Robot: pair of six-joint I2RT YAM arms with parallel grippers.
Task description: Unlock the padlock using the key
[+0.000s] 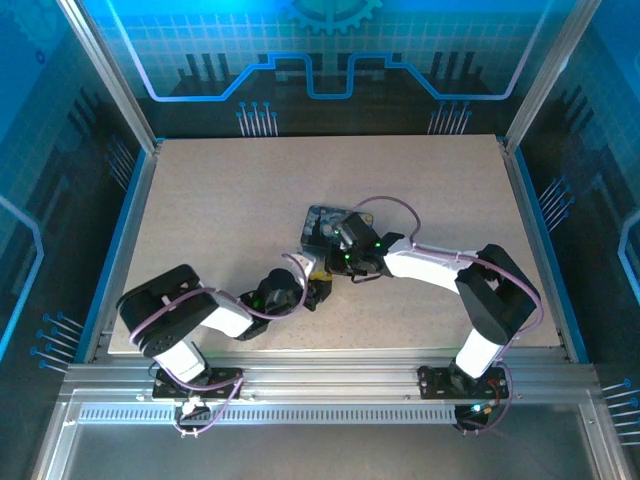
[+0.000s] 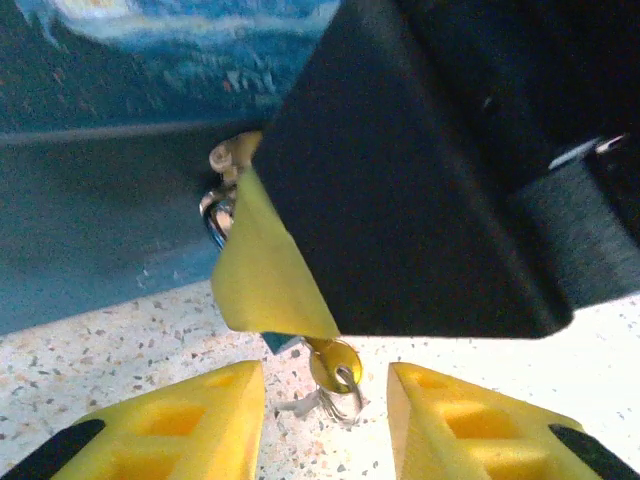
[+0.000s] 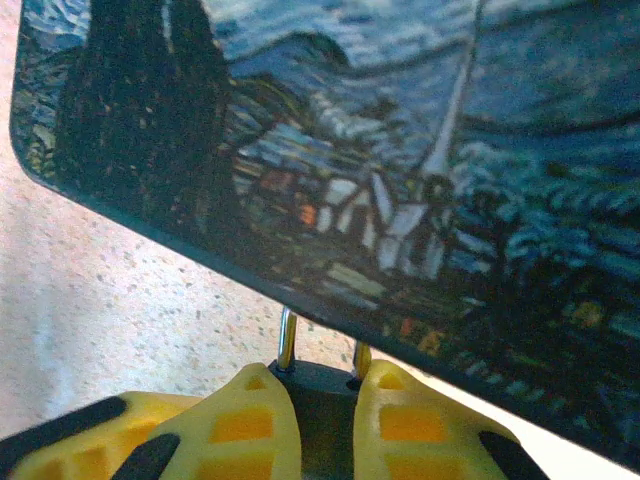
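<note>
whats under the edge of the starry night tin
The padlock: its shackle legs run up behind the tin edge, its body pinched in the right gripper. The shackle's top is covered.

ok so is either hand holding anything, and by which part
The right hand pinches the padlock by its body. The left hand is open, holding nothing.

The left gripper [image 2: 322, 415] is holding its two yellow fingers [image 2: 190, 425] apart at the bottom edge, touching nothing. At the gap between their tips, the key [image 2: 335, 362] is poking out from under the right gripper's black finger [image 2: 420, 200] and its yellow pad [image 2: 262, 275], which are hiding most of the padlock [image 2: 214, 214]. Its silvery shackle is showing beside the painted tin [image 2: 120, 100], above the speckled table [image 2: 100, 365].
</note>
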